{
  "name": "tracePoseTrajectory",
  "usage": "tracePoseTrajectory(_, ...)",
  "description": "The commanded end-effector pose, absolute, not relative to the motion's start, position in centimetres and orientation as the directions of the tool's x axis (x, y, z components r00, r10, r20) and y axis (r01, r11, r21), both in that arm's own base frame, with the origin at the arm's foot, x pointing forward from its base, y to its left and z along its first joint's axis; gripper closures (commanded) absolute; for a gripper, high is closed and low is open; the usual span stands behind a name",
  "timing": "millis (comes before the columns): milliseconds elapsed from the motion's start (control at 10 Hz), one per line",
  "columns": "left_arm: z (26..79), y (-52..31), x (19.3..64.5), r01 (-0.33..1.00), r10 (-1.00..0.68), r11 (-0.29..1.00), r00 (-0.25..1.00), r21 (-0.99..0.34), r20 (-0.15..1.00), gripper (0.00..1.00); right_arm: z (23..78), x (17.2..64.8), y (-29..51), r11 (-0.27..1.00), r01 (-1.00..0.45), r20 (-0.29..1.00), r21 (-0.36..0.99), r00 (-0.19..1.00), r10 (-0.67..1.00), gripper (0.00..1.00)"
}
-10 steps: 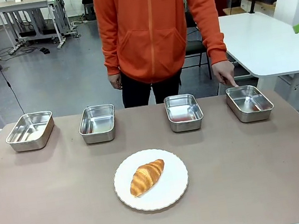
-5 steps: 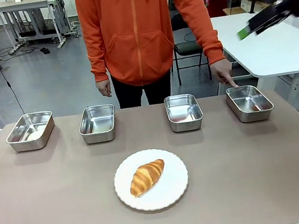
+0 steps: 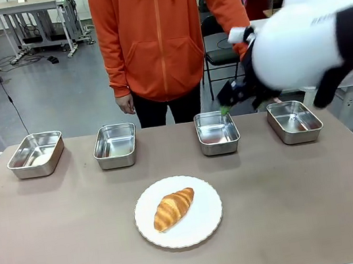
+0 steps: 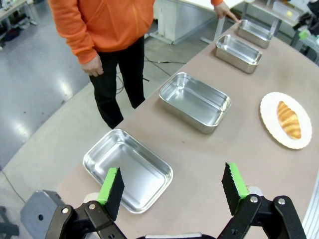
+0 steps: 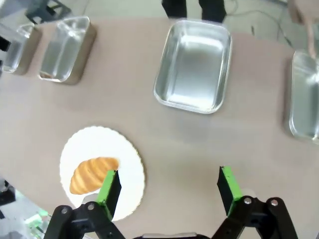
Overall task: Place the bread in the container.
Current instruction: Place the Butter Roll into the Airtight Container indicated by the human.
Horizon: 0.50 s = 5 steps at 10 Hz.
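The bread (image 3: 173, 209) lies on the white plate (image 3: 207, 224) at the table's (image 3: 62, 255) near middle. Beyond it, four steel pans (image 3: 35, 153) stand in a row; the container (image 3: 295, 122) is rightmost (a person's hand (image 4: 225, 10) is at its rim). Right pincer (image 5: 168, 180) — wide, empty — hangs above the table near the third pan (image 3: 217, 132). Left pincer (image 4: 172, 177): wide, empty.

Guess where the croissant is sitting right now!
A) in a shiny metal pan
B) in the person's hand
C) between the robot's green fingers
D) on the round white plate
D: the croissant lies on the white plate in the middle of the table, nearer the robot than the row of metal pans.
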<state>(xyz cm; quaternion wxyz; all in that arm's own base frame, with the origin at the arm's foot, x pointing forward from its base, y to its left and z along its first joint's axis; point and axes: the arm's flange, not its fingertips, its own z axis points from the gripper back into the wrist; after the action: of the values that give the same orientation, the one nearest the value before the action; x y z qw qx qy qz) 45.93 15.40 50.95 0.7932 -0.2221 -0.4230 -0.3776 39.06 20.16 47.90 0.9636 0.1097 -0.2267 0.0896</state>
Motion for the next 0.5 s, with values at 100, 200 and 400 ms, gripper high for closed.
tracePoseTrajectory(100,51.1,15.4,45.8,0.788,-0.408,0.615,0.348,-0.028,0.844,0.0,45.6,39.2,23.4,0.964,-0.058,0.256,0.26,0.967,-0.011,0.0)
tracePoseTrajectory(200,51.1,15.4,45.8,0.788,-0.408,0.615,0.348,-0.028,0.844,0.0,46.0,38.2,22.3,0.973,-0.165,0.402,0.16,0.911,0.089,0.0)
tracePoseTrajectory(400,51.1,15.4,45.8,0.788,-0.408,0.615,0.348,-0.028,0.844,0.0,46.0,38.2,22.3,0.973,-0.165,0.402,0.16,0.911,0.089,0.0)
